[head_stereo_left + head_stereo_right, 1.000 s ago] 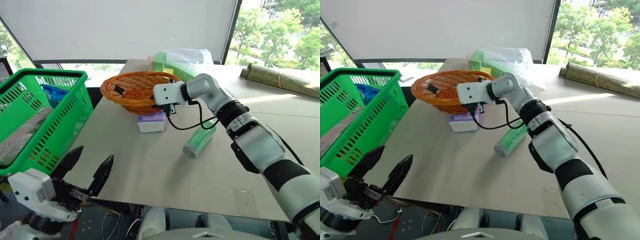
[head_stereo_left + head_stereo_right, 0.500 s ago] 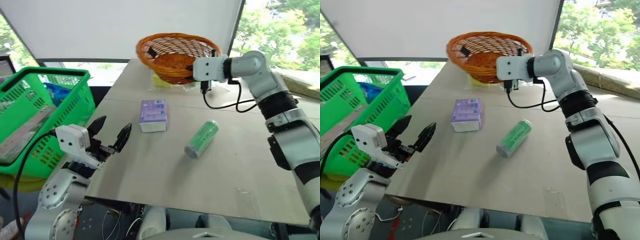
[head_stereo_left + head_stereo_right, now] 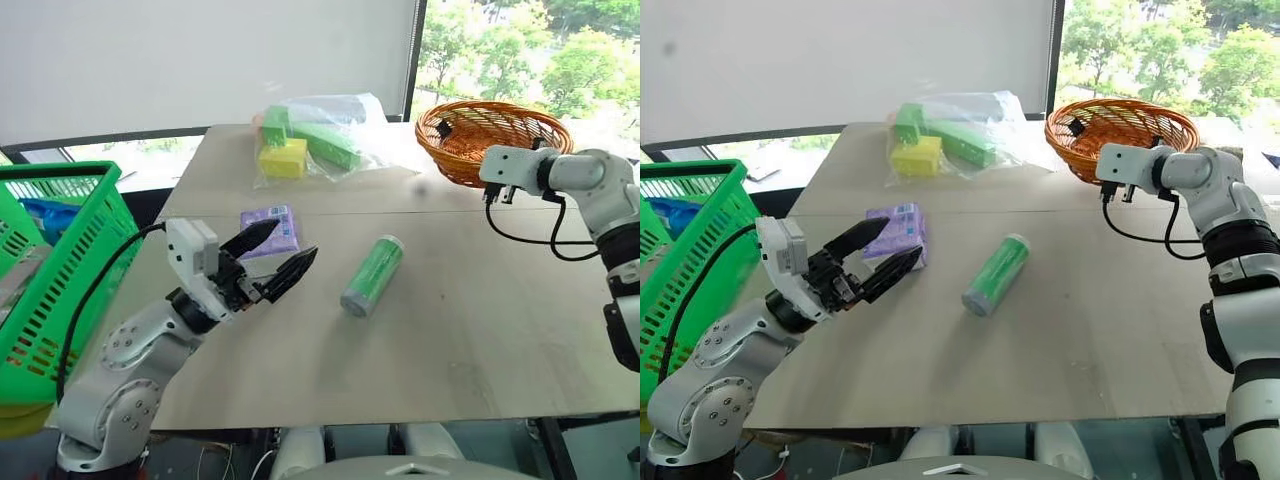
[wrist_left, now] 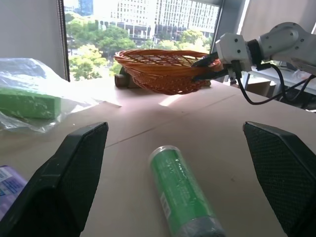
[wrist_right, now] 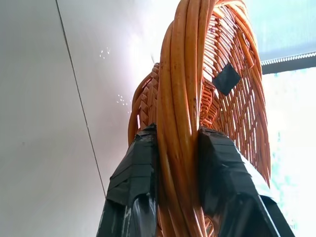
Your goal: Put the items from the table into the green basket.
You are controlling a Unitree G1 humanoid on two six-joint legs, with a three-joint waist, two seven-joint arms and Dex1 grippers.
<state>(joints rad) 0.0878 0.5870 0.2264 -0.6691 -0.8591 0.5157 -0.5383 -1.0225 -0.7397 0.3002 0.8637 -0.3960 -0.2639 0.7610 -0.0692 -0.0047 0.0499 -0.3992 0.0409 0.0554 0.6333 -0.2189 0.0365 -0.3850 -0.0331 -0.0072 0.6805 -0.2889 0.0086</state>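
The tissue packet (image 3: 270, 226) and the can (image 3: 371, 275) are lying on the table (image 3: 470, 330), well apart from the green basket (image 3: 45, 270). The packet is probably soft and light, best pinched across its flat sides; the can, stiff and liable to roll, across its middle. Compared with a second ago, the left gripper (image 3: 283, 259), jaws wide, is nearing the packet, while the right gripper (image 3: 497, 190), clamping the wicker basket (image 3: 490, 130) rim, is carrying it rightward.
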